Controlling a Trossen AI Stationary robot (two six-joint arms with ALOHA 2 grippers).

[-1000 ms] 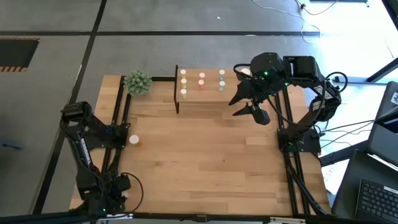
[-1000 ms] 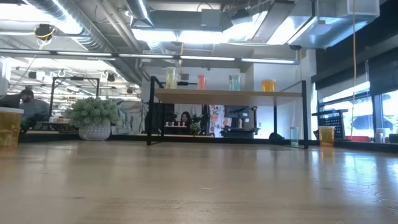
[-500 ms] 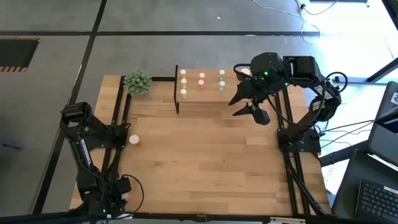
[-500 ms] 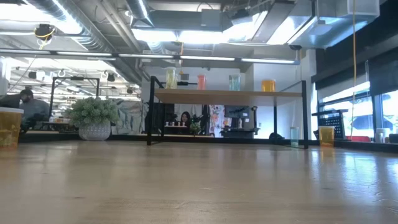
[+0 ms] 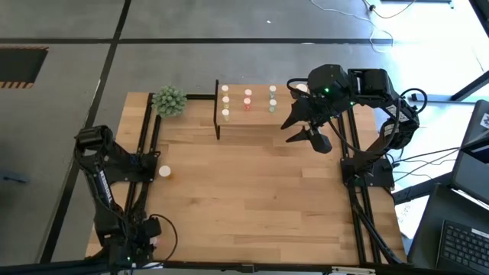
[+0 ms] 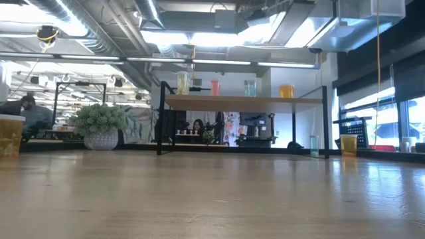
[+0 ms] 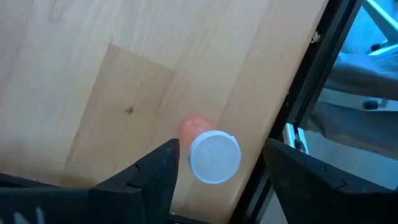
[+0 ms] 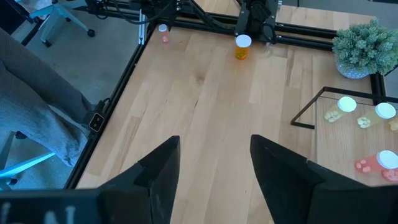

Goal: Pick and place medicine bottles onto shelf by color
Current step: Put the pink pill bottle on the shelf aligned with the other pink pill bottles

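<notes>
- Against the pictures from the last second, nothing is seen to have shifted; both arms and every bottle lie as before, so the sorting is judged paused rather than advanced.
- The left gripper (image 7: 219,148) is held at the lower left of the high view, over the near-left corner of the surface (image 5: 252,198); its fingers (image 7: 158,171) are spread wide either side of a pink-red bottle (image 7: 211,155) with a white cap; the bottle is straddled but not yet clamped.
- The right gripper (image 5: 302,130) is hung at the front of the shelf's right part, upper middle of the high view; its fingers are parted and nothing is held.
- On the shelf, yellowish bottles (image 5: 225,101) are lined at the left, pink-red ones (image 5: 248,98) in the middle and green ones (image 5: 273,99) at the right.
- An orange bottle (image 5: 163,173) is left on the surface at mid left, beside the left arm; the plant ball (image 5: 169,101) stands just left of the shelf.
- The pink-red bottle under the left gripper is shown plainly only by the left wrist view and, far off, by the right wrist view; in the high view it is mostly masked by the arm.
- The low view shows no arm at all, yet it alone shows an orange bottle (image 6: 286,91) at the shelf's right end and another (image 6: 348,144) on the surface at the right.
</notes>
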